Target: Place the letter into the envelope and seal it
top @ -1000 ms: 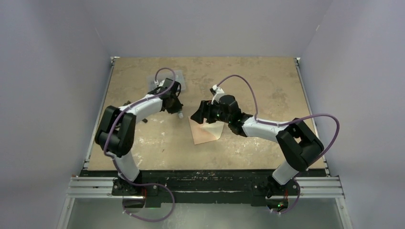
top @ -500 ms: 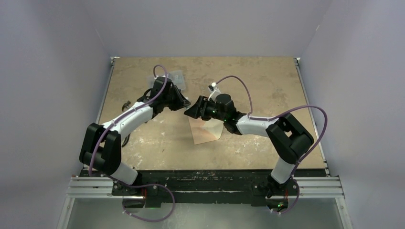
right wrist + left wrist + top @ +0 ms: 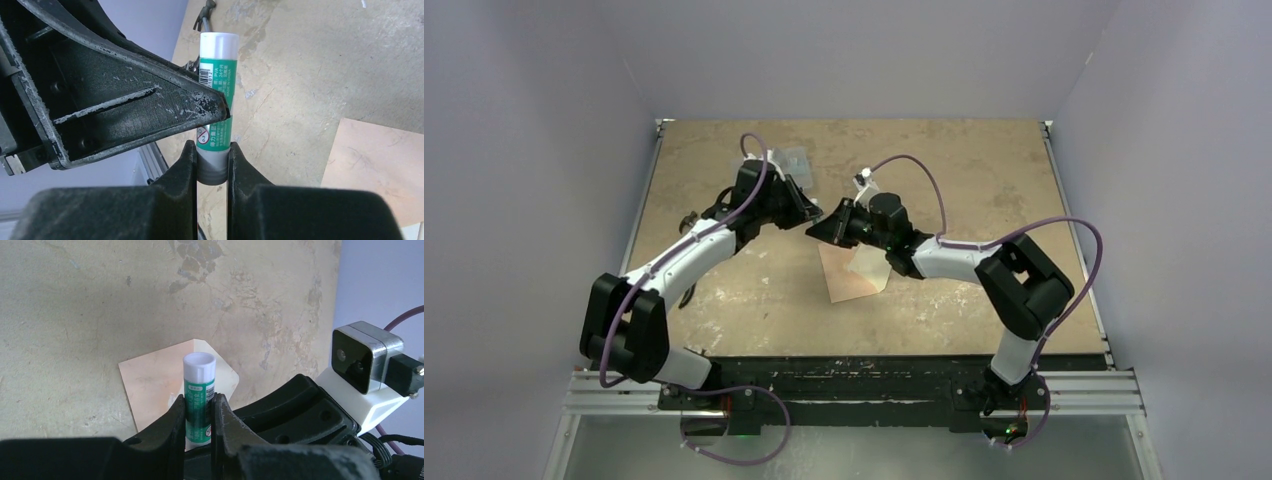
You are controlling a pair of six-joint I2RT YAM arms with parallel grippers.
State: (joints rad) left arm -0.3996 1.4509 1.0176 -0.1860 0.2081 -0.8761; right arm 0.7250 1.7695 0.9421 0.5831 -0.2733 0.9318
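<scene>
Having just closed, the right hand [image 3: 212, 152] is clamping the grey end of the green-and-white plastic glue stick [image 3: 215, 75], whose body the left hand [image 3: 199, 405] is gripping. The small salmon-pink paper envelope [image 3: 856, 280] is lying flap-open on the table [image 3: 984, 170] below; uncapping for sealing looks imminent.

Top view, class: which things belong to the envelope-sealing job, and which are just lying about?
Job: envelope, flap open; glue stick, gripped by left pincer and right pincer.
Lying about: clear plastic piece; small dark object.
</scene>
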